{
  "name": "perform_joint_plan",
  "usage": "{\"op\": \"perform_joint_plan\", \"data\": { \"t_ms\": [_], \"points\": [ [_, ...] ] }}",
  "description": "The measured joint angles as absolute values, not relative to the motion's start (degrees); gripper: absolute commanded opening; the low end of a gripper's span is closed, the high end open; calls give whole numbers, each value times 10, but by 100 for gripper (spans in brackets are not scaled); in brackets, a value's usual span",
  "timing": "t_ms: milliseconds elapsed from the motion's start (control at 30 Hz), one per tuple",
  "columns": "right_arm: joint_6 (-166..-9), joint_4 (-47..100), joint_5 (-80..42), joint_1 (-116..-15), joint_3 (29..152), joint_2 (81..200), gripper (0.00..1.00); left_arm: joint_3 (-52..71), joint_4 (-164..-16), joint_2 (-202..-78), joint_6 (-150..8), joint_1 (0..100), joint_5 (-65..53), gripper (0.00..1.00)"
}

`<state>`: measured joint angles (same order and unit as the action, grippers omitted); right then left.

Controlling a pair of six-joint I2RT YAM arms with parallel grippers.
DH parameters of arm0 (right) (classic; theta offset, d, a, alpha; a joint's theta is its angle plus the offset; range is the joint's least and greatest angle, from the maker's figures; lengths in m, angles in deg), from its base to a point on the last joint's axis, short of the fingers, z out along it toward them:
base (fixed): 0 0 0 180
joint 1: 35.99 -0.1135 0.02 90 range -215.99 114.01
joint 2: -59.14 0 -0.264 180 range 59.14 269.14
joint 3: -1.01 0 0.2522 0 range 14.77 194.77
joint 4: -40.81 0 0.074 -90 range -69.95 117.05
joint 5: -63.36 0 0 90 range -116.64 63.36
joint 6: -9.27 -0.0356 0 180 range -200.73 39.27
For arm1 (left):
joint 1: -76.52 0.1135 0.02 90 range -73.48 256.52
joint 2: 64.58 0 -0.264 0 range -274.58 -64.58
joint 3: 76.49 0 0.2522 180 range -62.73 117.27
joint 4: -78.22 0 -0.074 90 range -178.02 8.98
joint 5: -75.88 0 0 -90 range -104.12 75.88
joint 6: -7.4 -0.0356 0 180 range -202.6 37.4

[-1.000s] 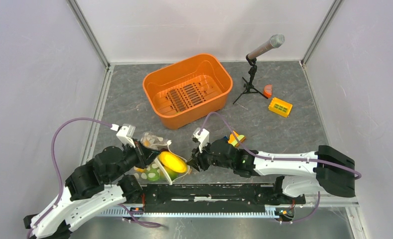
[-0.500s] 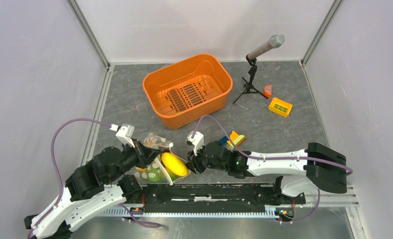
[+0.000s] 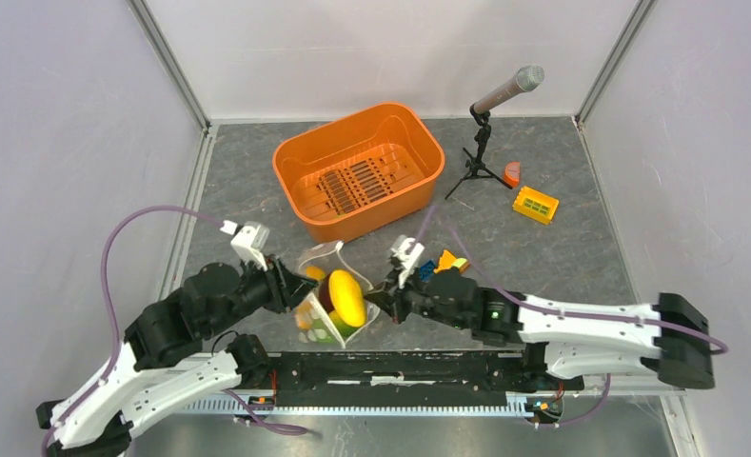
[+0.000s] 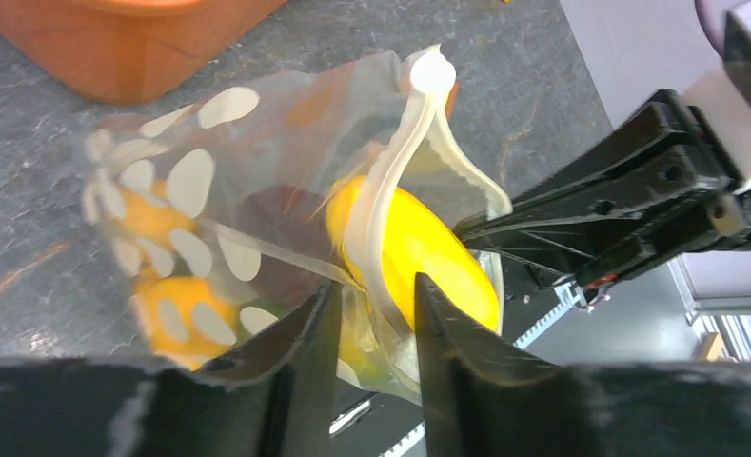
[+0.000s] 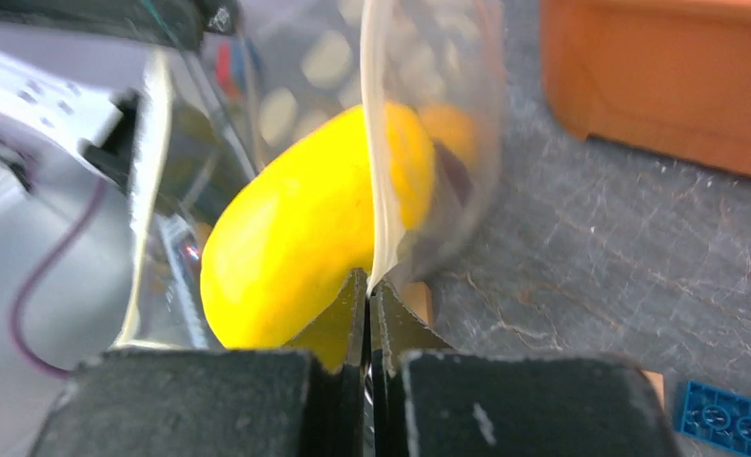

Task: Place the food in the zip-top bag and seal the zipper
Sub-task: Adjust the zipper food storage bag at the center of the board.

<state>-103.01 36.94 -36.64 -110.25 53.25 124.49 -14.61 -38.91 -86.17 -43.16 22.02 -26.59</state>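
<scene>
The zip-top bag is clear with white dots and hangs between my two grippers near the front edge. A yellow pepper sits in its open mouth. Orange round pieces and a dark red piece lie deeper inside, and a green piece is at the bottom. My left gripper is opening at the bag's left side, with the white zipper strip running down between its fingers. My right gripper is shut on the opposite mouth edge, right beside the pepper.
An orange basket stands behind the bag. A microphone on a small tripod, an orange wedge and a yellow block are at the back right. Coloured blocks lie by my right wrist.
Both grippers have lifted the bag a little. The bag's mouth has turned, and the pepper now stands more upright in it.
</scene>
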Motion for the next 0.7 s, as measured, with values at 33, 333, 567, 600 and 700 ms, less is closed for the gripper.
{"op": "perform_joint_plan", "data": {
  "t_ms": [33,333,567,600,700],
  "points": [
    [-1037,377,-372,-1103,523,1217,0,-126,-390,-890,-441,220,-259,68],
    [-1139,426,-479,-1100,432,1122,0,-43,-410,-1028,-506,220,-208,98],
    [-1171,485,-553,-1092,419,1096,0,-49,-432,-993,-522,220,-172,95],
    [-1169,504,-559,-1091,419,1094,0,-55,-441,-984,-524,220,-165,94],
    [-1153,523,-573,-1090,434,1100,0,-80,-468,-958,-531,220,-148,92]
  ]
}}
